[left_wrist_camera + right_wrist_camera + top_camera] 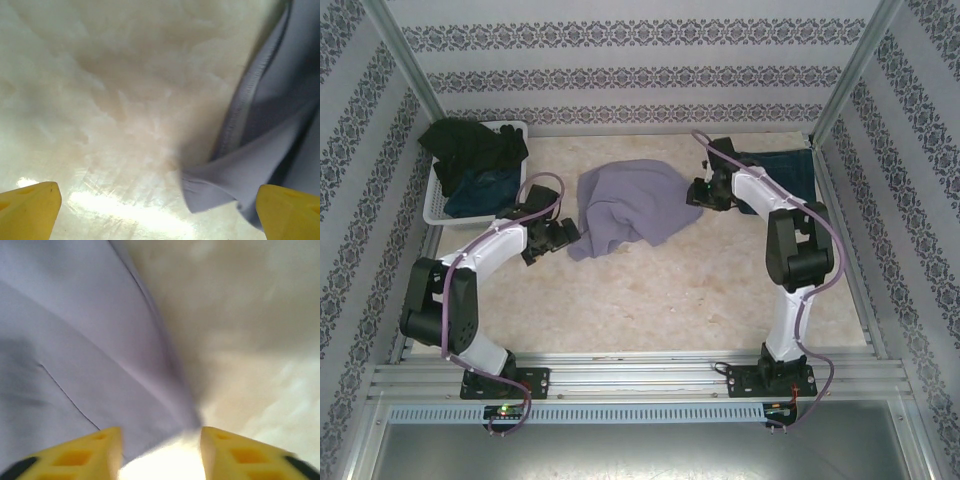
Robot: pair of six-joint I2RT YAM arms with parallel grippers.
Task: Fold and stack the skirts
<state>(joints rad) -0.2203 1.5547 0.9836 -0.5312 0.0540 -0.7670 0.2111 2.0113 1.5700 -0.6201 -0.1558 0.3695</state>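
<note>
At the far left of the table (670, 300) a white lattice basket (433, 207) sits against the side wall. A black skirt (470, 145) is heaped over its far end, and a first denim skirt (485, 190) lies crumpled beneath it toward the near end. Just right of the basket, the left gripper (568, 238) hangs low over the table at the near-left corner of the lavender-grey skirt (630, 200). In the left wrist view its yellow fingers (30, 207) stand wide apart with nothing clamped between them, and a hemmed fold of the cloth lies by the right-hand one. The lavender-grey skirt lies loosely rumpled, not flat, at the middle of the table toward the far side. The right gripper (697, 192) sits at its right edge. In the right wrist view the right gripper (160, 440) has its jaws partly apart, with bright table showing in the gap and the cloth's edge running down toward the right-hand finger; whether that finger touches the cloth cannot be told. Behind the right arm, in the far right corner, a second denim skirt (790, 170) lies flat on the table.
</note>
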